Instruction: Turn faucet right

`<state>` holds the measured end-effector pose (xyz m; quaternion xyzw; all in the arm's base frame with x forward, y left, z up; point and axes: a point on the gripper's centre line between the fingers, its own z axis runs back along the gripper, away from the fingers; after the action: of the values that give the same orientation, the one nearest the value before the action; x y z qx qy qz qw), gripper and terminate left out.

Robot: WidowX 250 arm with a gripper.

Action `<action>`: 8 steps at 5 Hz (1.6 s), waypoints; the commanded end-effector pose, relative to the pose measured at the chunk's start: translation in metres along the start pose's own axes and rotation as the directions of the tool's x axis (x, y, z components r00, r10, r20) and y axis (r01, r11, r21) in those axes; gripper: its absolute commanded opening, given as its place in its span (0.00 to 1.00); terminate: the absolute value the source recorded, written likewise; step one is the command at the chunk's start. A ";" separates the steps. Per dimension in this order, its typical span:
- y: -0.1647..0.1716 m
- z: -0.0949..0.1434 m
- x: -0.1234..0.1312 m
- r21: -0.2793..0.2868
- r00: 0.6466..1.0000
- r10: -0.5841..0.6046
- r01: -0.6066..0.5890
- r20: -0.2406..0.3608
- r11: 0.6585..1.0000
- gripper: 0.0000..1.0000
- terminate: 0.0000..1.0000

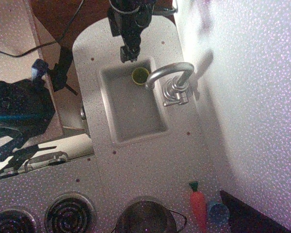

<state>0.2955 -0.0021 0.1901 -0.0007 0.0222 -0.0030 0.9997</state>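
Black and dark against the pale worktop (150, 160), the gripper (129, 54) hangs at the top centre of the frame, over the upper rim of the sink (136, 131); whether it is released or clenched cannot be told. Just below it a green cup (140, 75) stands in the sink's upper corner. To the right, on the sink's edge, stands the faucet (172, 82), its arched spout ending beside the cup. A carrot (199, 206) lies at the lower right, a pot (145, 218) at the bottom edge.
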 end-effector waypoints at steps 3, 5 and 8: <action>-0.017 -0.017 0.015 0.001 0.996 -0.075 0.075 -0.042 0.997 1.00 0.00; -0.033 -0.021 0.018 0.022 0.988 -0.153 0.152 0.024 0.988 1.00 0.00; -0.069 -0.027 -0.009 0.198 0.935 -0.345 0.323 0.087 0.925 1.00 0.00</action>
<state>0.2769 -0.0721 0.1494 0.0739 -0.0035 -0.1787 0.9811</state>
